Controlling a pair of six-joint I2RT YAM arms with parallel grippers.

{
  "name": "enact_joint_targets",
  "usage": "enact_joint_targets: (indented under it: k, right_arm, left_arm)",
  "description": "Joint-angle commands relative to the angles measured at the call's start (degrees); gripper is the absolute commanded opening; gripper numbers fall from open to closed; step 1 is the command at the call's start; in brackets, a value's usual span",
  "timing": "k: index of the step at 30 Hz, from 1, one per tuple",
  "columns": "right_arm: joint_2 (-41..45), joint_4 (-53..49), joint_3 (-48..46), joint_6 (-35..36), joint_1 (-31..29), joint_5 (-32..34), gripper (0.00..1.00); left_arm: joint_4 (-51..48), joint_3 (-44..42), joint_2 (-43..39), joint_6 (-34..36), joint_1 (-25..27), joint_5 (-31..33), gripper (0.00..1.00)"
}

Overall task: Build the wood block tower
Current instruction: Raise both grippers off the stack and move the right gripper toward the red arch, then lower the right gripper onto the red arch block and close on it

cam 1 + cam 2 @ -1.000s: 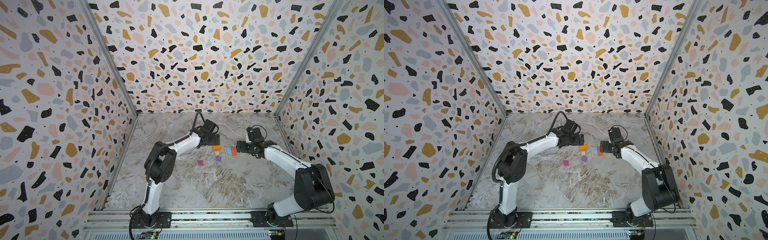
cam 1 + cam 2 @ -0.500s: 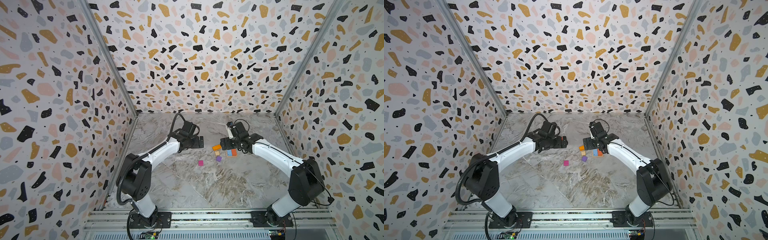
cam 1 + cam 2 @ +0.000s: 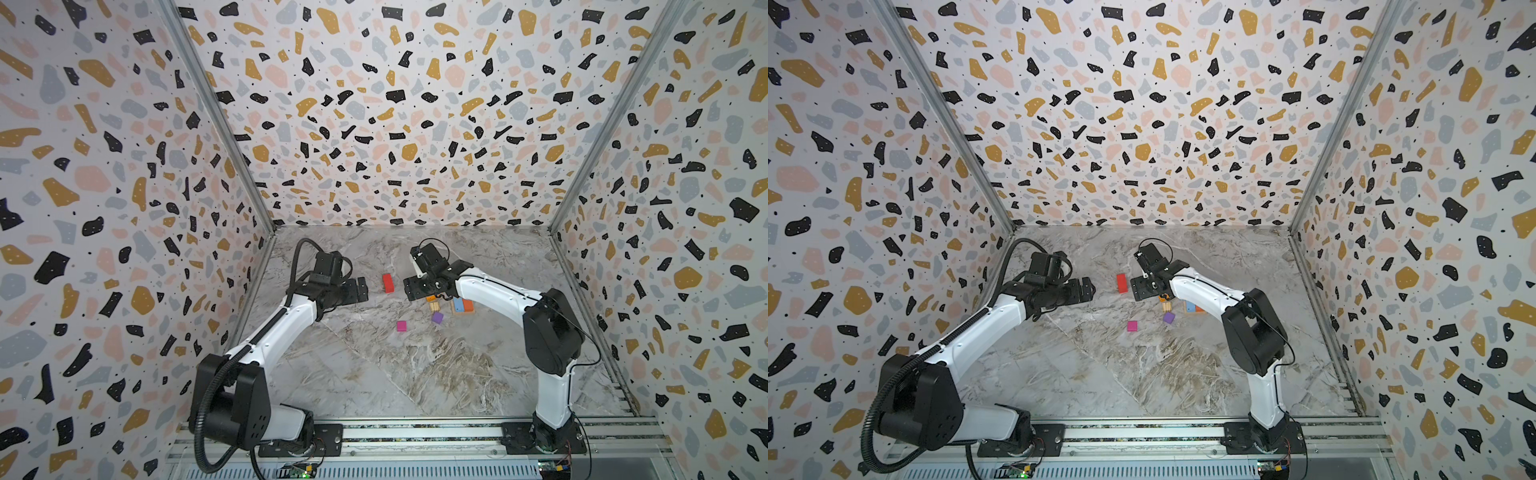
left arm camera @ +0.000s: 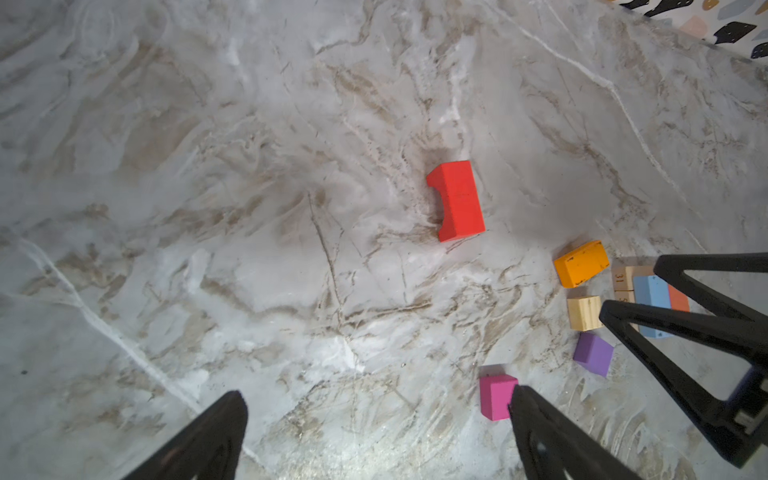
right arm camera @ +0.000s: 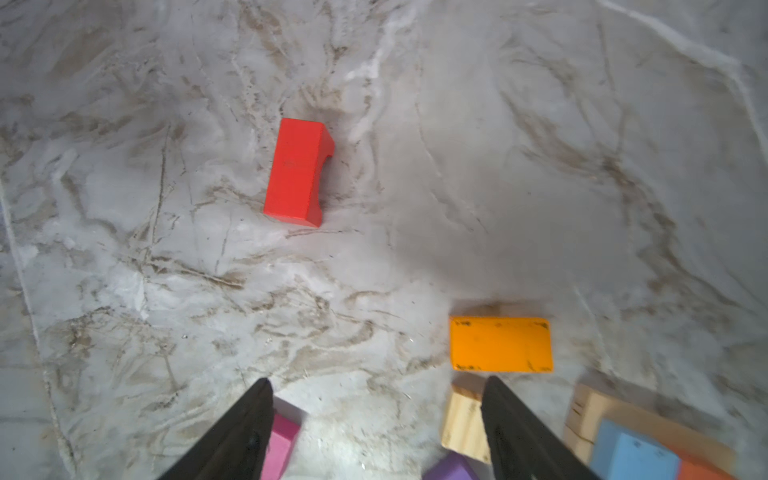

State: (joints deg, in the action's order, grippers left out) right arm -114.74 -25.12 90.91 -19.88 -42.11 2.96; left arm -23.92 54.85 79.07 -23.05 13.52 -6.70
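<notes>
Two arms are trading places: the left one backing off, the right one reaching in over the blocks.

The left claw [image 4: 376, 395] is hanging released and empty, well apart from the pile. The right claw [image 5: 378, 384] is narrowing but unclenched and empty, just beside the orange block [image 5: 500, 344], so a pickup is probably beginning. The table [image 3: 374, 374] is holding one started tower [image 3: 458, 304], tan base under blue and red-orange, right of centre. Five loose pieces are lying near it: red block [image 3: 388, 283], orange, tan block [image 4: 585, 312], purple block [image 3: 437, 318], magenta block [image 3: 401, 326].
</notes>
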Motion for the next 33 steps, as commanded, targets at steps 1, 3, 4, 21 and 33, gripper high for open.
enact_joint_targets:
  k: [1,3,4,21,33]
  right_arm:
    - [-3.06,0.06,4.92,-0.29,-1.29,0.54,0.76]
    - [-5.27,0.87,6.85,0.54,-1.65,1.27,0.74]
    - [-6.40,1.33,7.79,0.90,-1.76,1.45,0.73]
    - [-20.34,4.46,21.21,3.32,-2.45,0.33,0.68]
    - [-24.37,2.83,26.58,3.97,-3.16,1.81,0.42]
  left_arm:
    - [4.81,-2.38,-1.20,0.99,-1.53,-3.59,1.00]
    - [5.28,-2.90,-1.28,1.18,-2.06,-4.43,1.00]
    - [5.76,-3.19,-1.42,1.17,-2.34,-4.86,1.00]
    - [7.76,-4.93,-3.22,0.02,-3.86,-7.96,1.00]
    - [7.95,-5.10,-3.48,-0.03,-3.98,-8.33,1.00]
